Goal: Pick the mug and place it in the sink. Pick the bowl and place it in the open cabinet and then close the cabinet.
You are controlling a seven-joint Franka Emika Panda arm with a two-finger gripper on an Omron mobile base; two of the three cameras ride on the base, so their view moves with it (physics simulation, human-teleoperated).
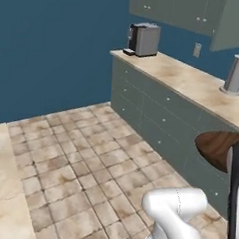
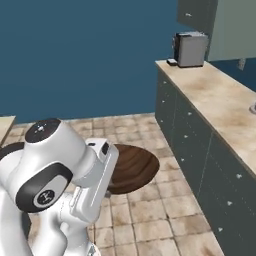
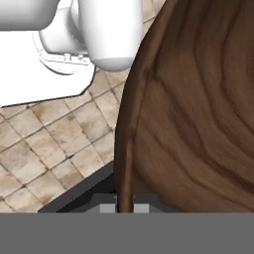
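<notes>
Holding the bowl (image 3: 198,109) by its rim, your gripper (image 3: 125,207) is clamped shut on the thin wooden edge, which runs down between the two tips at 6 o'clock in the hand view. You can see the bowl carried in the air over the tiled floor (image 1: 79,159): it sits at 3 o'clock in the left base view and near the centre of the right base view, beside the arm. The cabinet (image 1: 198,11) hangs at 1 o'clock above the counter (image 1: 189,80), its door (image 1: 232,25) standing ajar. Judging from this, you are in the second half: the bowl is picked up, but placing it inside and shutting the door remain.
</notes>
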